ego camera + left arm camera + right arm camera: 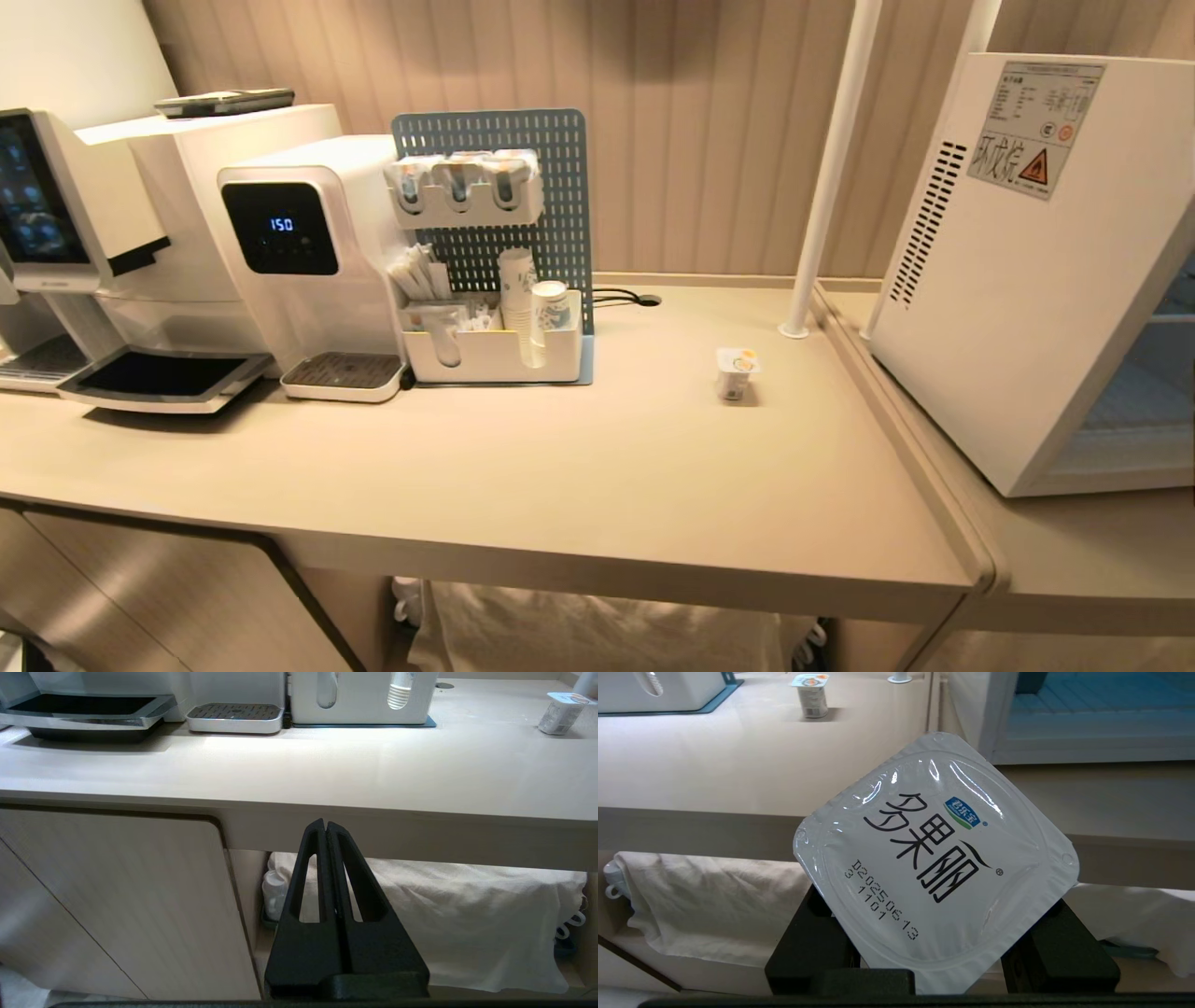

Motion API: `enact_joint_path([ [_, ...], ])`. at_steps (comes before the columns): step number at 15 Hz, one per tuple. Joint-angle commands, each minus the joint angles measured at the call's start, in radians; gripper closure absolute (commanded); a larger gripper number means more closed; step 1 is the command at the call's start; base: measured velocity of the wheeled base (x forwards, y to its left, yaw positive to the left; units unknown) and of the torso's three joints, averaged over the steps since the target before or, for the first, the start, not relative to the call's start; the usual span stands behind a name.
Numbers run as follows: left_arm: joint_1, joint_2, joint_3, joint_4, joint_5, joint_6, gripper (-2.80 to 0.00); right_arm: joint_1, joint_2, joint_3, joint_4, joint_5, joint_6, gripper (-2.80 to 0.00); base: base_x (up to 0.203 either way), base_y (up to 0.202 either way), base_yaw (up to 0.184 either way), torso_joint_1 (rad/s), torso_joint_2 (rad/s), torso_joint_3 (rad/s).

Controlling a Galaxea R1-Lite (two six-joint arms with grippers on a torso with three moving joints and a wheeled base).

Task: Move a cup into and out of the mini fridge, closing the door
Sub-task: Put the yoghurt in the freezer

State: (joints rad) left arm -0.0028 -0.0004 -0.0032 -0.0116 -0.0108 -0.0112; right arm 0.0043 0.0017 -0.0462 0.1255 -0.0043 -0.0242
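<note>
My right gripper (pixel 941 938) is shut on a cup (pixel 934 854), a yogurt cup whose white foil lid with black lettering faces the camera and hides the fingertips. It hangs in front of the counter's front edge, below the top. A second small yogurt cup (pixel 738 371) stands on the counter (pixel 560 467), also in the left wrist view (pixel 560 714) and the right wrist view (pixel 811 695). The white mini fridge (pixel 1008 280) sits at the right on a lower counter, its shelved inside (pixel 1087 714) exposed. The door is out of view. My left gripper (pixel 325 828) is shut and empty, low before the counter edge.
A coffee machine (pixel 56 215), a water dispenser (pixel 299 243) and a pegboard organiser with paper cups (pixel 495 280) line the back left. A white pole (pixel 826 187) stands between counter and fridge. White cloth (pixel 467 914) lies under the counter beside a cabinet door (pixel 117 905).
</note>
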Motion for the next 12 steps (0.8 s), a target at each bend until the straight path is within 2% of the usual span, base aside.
enact_joint_path([
  [1,0.000,0.000,0.000,-0.001,0.000,-0.001,0.00,0.000,0.003,0.000,0.000,0.000,0.000,0.00,0.000,-0.197,0.000,0.004,0.00,0.001],
  [12,0.000,0.000,0.000,-0.001,0.000,-0.001,0.00,0.000,0.003,0.000,0.002,0.000,-0.002,0.00,0.000,-0.196,-0.001,0.004,0.00,0.002],
])
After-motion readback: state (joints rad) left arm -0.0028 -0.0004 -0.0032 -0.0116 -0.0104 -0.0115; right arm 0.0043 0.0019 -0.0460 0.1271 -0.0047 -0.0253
